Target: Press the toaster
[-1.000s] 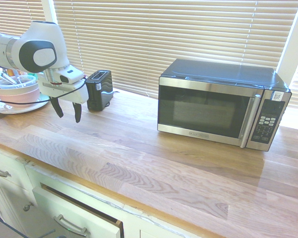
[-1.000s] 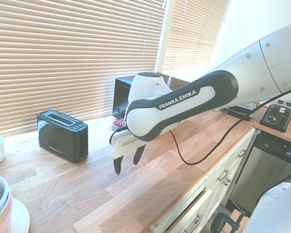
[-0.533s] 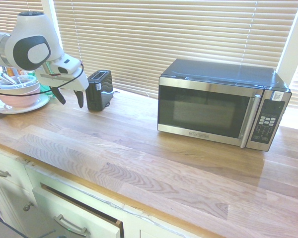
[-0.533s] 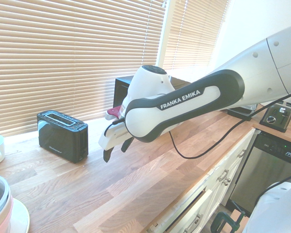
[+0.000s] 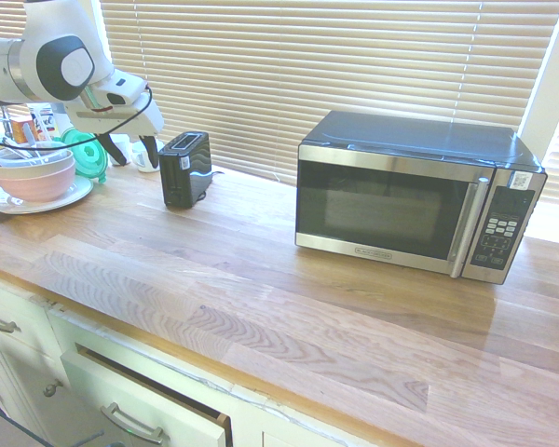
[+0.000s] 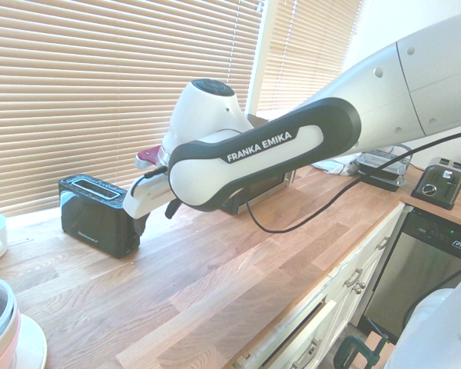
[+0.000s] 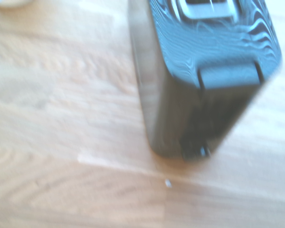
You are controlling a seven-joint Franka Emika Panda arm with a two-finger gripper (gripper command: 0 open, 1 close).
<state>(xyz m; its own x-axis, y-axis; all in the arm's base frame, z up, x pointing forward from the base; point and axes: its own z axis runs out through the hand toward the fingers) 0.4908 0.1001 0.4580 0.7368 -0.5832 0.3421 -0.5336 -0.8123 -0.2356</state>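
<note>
We worked at a wooden kitchen table [image 5: 289, 279] under closed window blinds [image 5: 354, 65], with a microwave [image 5: 415, 196] well apart to one side and stacked bowls [image 5: 33, 172] on a plate at the other end. The toaster [image 5: 185, 168] stood upright near the blinds, its slot facing up. Our gripper [image 5: 135, 149] hung just beside the toaster's end, tilted downward, jaws spread wide and holding nothing. The wrist view showed the toaster's lever [image 7: 229, 76] on the narrow end face, blurred. We judged the gripper was placed beside that end so a fingertip could come down on the lever; contact had not yet been made.
</note>
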